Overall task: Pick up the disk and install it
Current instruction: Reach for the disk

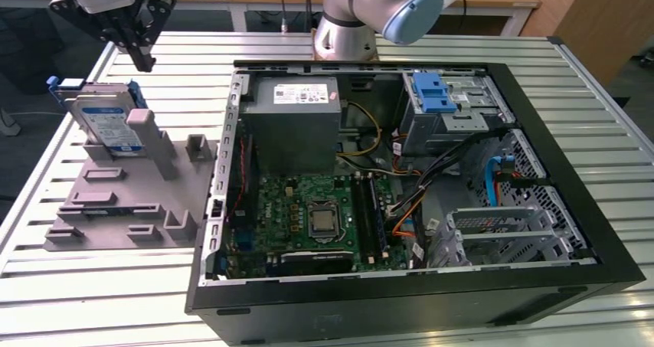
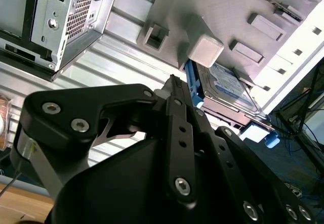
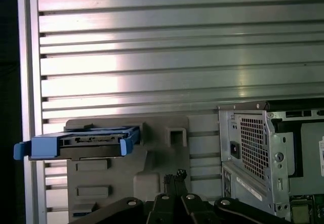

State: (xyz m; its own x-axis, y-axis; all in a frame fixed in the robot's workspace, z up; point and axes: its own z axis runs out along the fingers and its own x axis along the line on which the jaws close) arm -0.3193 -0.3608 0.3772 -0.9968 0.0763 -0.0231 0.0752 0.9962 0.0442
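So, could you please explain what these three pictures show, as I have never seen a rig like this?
The machine is a single robot arm with a gripper at its end. The exterior view comes from a camera off the arm that looks over the whole slatted metal table. Both wrist views come from cameras riding on the arm, so the gripper's black parts show in the foreground there. On the table lie an open computer case and, at the exterior view's left, a grey holder. The disk stands on edge in that holder. The gripper hangs near the disk without touching it, shut and holding nothing, so the disk is not yet picked up.
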